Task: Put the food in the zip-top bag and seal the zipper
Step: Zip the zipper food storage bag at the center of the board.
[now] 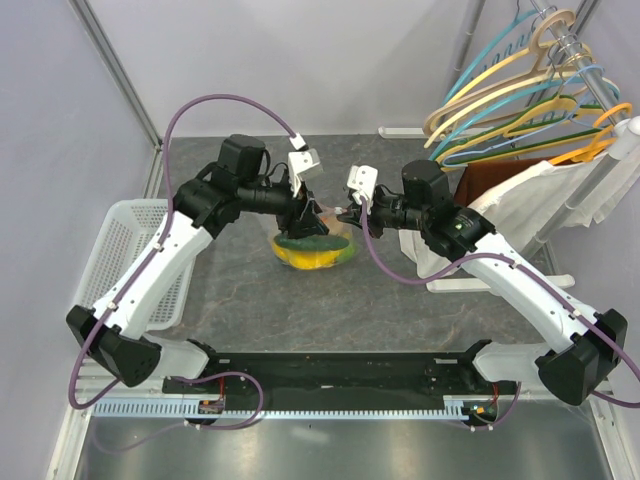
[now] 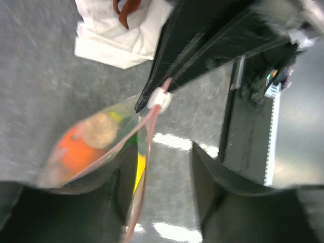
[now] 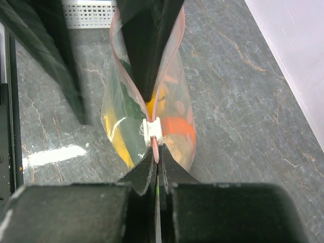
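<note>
Zip-top bag (image 1: 315, 250) is at the middle of the bench (image 1: 400, 310), with the food (image 3: 177, 129) inside. Right gripper (image 3: 157, 164) has its jaws pinched tight on the zipper (image 3: 156, 152), right by the white slider (image 3: 153, 130). Left gripper (image 2: 163, 152) jaws are partway apart, gripping nothing.

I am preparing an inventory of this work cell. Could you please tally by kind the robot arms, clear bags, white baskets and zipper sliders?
Robot arms: 2 (left arm, right arm)
Zip-top bag: 1
White mesh basket: 1
Zipper slider: 1
Total: 5
</note>
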Robot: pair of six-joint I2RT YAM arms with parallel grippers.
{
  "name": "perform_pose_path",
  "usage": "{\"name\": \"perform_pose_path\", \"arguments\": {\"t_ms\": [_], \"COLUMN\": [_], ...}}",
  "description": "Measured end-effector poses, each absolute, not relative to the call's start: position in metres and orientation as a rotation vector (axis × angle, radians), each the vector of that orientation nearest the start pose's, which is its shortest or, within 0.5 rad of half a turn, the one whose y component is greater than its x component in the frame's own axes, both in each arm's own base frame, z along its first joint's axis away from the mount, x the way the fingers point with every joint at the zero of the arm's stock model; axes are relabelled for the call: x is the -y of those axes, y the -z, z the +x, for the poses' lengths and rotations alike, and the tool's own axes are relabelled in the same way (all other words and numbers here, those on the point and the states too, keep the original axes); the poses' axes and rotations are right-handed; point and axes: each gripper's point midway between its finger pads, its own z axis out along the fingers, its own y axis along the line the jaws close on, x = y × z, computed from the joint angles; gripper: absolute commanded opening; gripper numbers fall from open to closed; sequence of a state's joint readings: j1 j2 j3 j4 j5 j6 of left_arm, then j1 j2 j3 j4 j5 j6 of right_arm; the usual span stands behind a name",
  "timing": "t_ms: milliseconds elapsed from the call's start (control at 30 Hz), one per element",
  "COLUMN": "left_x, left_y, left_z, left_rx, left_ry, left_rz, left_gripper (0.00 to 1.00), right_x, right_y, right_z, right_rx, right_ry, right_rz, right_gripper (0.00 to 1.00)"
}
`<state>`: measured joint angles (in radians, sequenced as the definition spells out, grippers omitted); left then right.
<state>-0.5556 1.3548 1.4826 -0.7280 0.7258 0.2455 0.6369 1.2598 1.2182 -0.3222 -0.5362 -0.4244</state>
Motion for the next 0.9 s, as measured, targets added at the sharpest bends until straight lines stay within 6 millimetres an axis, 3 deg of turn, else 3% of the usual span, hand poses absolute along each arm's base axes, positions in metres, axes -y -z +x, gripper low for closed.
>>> {"name": "perform_pose_path", "arguments": {"t_ms": [100,300,400,600,767,900], "left_x": [0.273,0.258,0.260,0.279,0.298,0.306], "left_y": [-0.331,-0.377,-0.384,-0.365,-0.346,-0.342], "left_z": [0.237,0.219,0.222,0.248,0.257,0.256], "left_rx": [-1.671,-1.403,-1.304,-1.233,-1.230,-1.218], "left_ry": [0.925,0.795,0.741,0.692,0.707,0.718], "left_rz": [1.270,1.352,1.397,1.454,1.500,1.521], "left_gripper": [0.76,0.75,0.72,0.70,0.69,0.54], "right_x": [-0.293,-0.293,-0.293,-0.293,-0.293,-0.293], "right_y": [-0.296,-0.296,-0.296,-0.297,-0.298,-0.299], "right_z": [0.270,0.269,0.269,0.268,0.268,0.268], "right_rx": [-1.460,-1.465,-1.463,-1.461,-1.458,-1.455], "right_ry": [-0.661,-0.667,-0.670,-0.671,-0.671,-0.670], "right_rz": [-1.272,-1.267,-1.269,-1.269,-1.268,-1.267], "right_gripper": [0.00,0.00,0.00,0.00,0.00,0.00]}}
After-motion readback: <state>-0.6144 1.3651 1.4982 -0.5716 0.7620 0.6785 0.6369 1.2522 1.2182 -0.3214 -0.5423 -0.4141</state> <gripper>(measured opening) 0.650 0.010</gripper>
